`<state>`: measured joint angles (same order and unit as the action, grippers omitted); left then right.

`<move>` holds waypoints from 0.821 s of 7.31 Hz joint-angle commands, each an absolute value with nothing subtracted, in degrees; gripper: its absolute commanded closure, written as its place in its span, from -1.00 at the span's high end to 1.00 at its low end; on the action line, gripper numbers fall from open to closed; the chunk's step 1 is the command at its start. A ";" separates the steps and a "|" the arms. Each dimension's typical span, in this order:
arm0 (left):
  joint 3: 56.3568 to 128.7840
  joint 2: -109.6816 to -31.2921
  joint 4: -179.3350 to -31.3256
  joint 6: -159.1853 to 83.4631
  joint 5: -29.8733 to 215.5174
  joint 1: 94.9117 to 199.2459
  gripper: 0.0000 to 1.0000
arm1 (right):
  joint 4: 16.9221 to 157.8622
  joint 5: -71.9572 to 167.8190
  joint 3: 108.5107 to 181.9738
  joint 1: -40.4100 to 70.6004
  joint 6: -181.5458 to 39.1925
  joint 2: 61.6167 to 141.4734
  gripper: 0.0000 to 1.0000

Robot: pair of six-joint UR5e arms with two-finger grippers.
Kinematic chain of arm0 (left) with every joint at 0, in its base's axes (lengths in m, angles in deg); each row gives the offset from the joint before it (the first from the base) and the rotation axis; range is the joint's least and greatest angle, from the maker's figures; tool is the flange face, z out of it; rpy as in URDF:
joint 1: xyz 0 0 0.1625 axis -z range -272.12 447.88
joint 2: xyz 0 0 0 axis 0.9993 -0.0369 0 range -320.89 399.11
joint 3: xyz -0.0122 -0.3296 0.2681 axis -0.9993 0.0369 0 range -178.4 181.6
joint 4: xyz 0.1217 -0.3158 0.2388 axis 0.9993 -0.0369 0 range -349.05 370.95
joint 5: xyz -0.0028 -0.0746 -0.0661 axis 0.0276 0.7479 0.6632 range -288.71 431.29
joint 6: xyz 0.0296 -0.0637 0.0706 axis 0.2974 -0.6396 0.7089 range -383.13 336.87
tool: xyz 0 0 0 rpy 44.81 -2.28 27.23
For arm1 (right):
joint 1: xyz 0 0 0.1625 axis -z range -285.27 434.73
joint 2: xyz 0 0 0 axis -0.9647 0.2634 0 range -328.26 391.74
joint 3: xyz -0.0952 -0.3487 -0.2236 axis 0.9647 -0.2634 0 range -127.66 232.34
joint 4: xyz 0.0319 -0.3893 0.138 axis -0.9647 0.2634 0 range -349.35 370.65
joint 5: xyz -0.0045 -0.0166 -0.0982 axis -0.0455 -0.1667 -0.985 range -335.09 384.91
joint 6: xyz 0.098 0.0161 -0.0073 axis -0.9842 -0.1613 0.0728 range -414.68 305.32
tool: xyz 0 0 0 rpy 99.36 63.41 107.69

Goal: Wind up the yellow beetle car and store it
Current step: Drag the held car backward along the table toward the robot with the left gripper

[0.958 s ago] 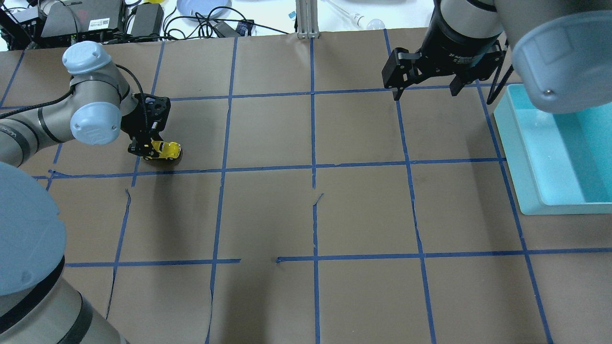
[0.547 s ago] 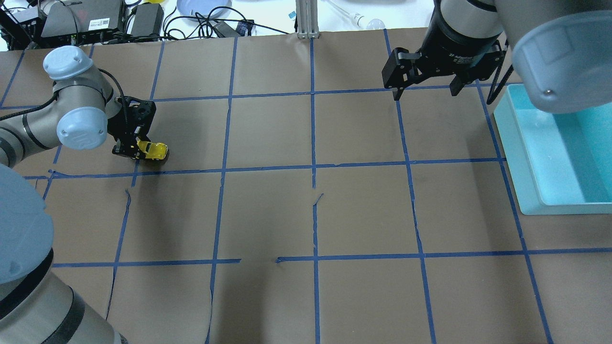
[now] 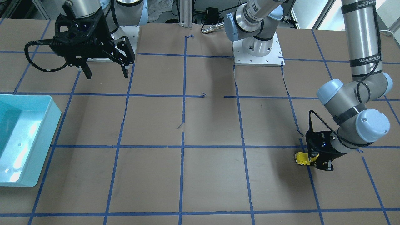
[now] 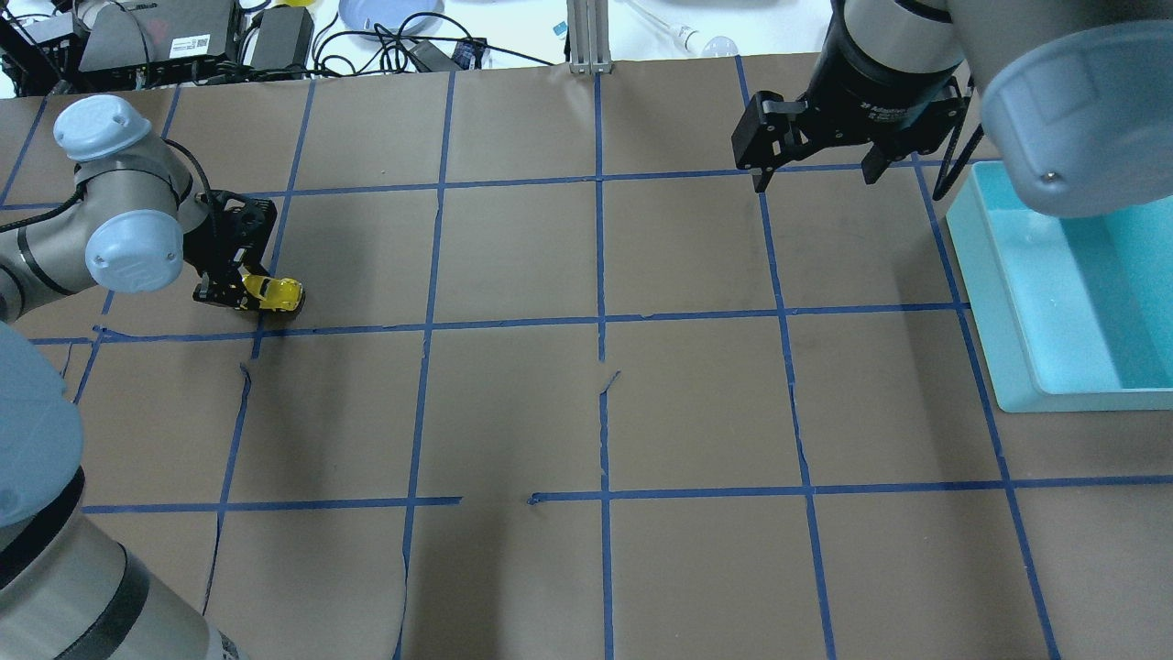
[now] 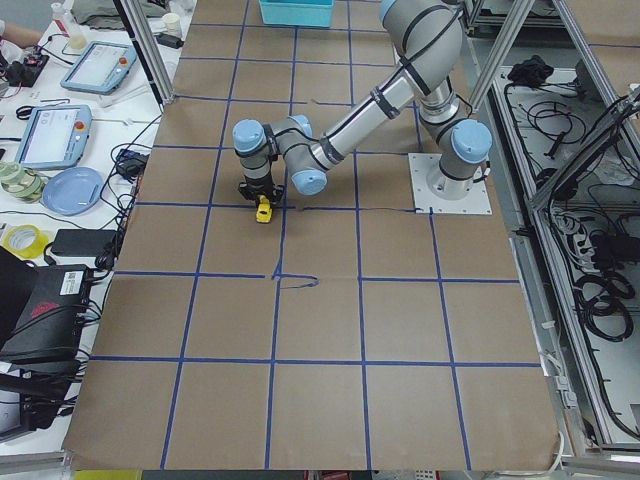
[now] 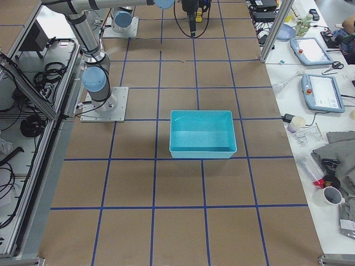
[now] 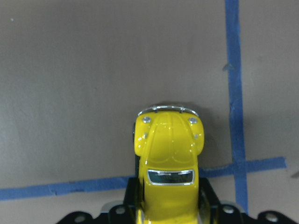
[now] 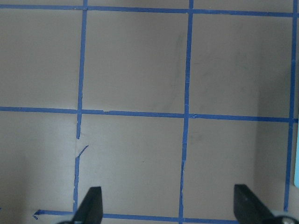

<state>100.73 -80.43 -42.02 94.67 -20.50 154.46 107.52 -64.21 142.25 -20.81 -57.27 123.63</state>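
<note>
The yellow beetle car (image 4: 278,293) sits low on the brown table at the far left, held at its rear by my left gripper (image 4: 240,295), which is shut on it. The car also shows in the front-facing view (image 3: 302,158), the left exterior view (image 5: 263,211) and the left wrist view (image 7: 169,154), nose pointing away from the fingers. My right gripper (image 4: 811,179) hangs open and empty above the table at the back right; its fingertips (image 8: 92,205) show wide apart in the right wrist view.
A teal bin (image 4: 1008,302) stands at the right edge, also seen in the front-facing view (image 3: 47,131) and the right exterior view (image 6: 201,134). Blue tape lines (image 4: 600,321) grid the brown paper. Cables and devices (image 4: 183,37) lie beyond the back edge.
My left gripper has dragged the car leftward along the table, about a quarter of a grid square. The right arm has not moved.
</note>
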 commanded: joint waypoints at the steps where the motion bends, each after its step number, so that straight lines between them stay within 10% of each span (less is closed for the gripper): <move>1: 100.74 -80.77 -41.96 96.66 -20.38 152.23 -0.82 | 107.59 -64.21 142.25 -20.81 -57.31 123.58 1.00; 6: 100.74 -81.13 -41.87 99.81 -20.38 149.76 -0.55 | 107.68 -64.12 142.25 -20.81 -57.31 123.58 1.00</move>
